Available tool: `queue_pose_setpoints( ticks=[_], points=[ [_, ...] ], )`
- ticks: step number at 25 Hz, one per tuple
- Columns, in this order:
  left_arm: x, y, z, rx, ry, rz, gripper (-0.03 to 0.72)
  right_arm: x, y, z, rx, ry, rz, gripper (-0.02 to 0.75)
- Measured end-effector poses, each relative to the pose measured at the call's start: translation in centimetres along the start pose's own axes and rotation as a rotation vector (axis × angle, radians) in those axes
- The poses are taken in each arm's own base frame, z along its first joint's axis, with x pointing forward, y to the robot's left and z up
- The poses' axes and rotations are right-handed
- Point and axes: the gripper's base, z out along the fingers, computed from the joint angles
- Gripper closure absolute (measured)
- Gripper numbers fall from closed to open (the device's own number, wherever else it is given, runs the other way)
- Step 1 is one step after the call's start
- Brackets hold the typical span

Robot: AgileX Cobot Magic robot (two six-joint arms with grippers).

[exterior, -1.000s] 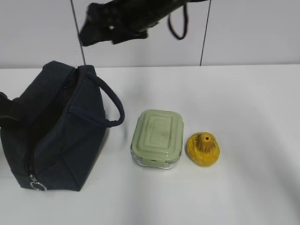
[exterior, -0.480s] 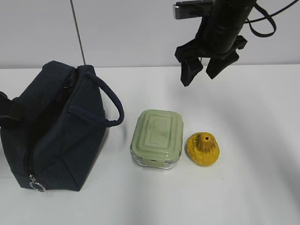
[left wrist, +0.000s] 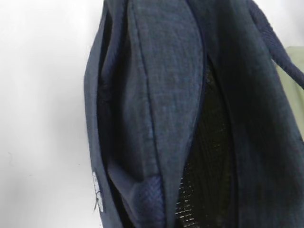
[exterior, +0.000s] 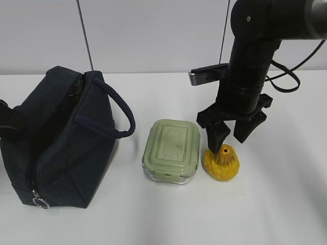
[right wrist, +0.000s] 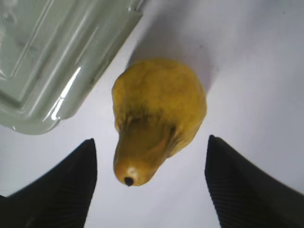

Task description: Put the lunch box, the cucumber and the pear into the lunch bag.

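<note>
The dark navy lunch bag [exterior: 66,143] lies on its side at the left, its opening facing up; it fills the left wrist view [left wrist: 166,95]. The green-lidded lunch box [exterior: 171,148] sits in the middle of the white table [exterior: 286,204]. The yellow pear [exterior: 222,163] lies just right of the lunch box. My right gripper [exterior: 228,142] points straight down, open, its fingertips on either side of the pear's top. In the right wrist view the pear [right wrist: 161,104] lies between the open fingers [right wrist: 76,180], with the lunch box [right wrist: 52,61] at the upper left. The cucumber is out of view. My left gripper shows at the left edge, at the bag's rim.
The bag's looped handle [exterior: 122,115] sticks out toward the lunch box. Its silver zipper pull [exterior: 40,202] hangs at the front corner. A strip of the lunch box [left wrist: 295,80] shows past the bag in the left wrist view. A pale wall stands behind the table.
My right arm has come from above the bag across to the right and down. Its open gripper now straddles the top of the pear. Bag, lunch box and pear have not moved.
</note>
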Motion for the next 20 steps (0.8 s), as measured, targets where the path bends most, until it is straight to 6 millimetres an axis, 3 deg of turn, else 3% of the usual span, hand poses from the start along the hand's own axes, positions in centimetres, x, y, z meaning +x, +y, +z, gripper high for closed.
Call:
queue_pose_setpoints(
  ticks=[4,12,17,20],
  points=[
    [0.00,0.00,0.00,0.000,0.000,0.000,0.704,0.58,0.59,0.99,-0.007,0.038,-0.008,0.194],
    [0.00,0.00,0.00,0.000,0.000,0.000,0.704,0.60,0.78,1.16,-0.012,0.035,-0.009,0.247],
    [0.00,0.00,0.00,0.000,0.000,0.000,0.704,0.53,0.77,1.17,-0.011,0.028,-0.009,0.319],
    [0.00,0.00,0.00,0.000,0.000,0.000,0.704,0.51,0.77,1.17,-0.011,0.026,-0.009,0.426]
  ],
)
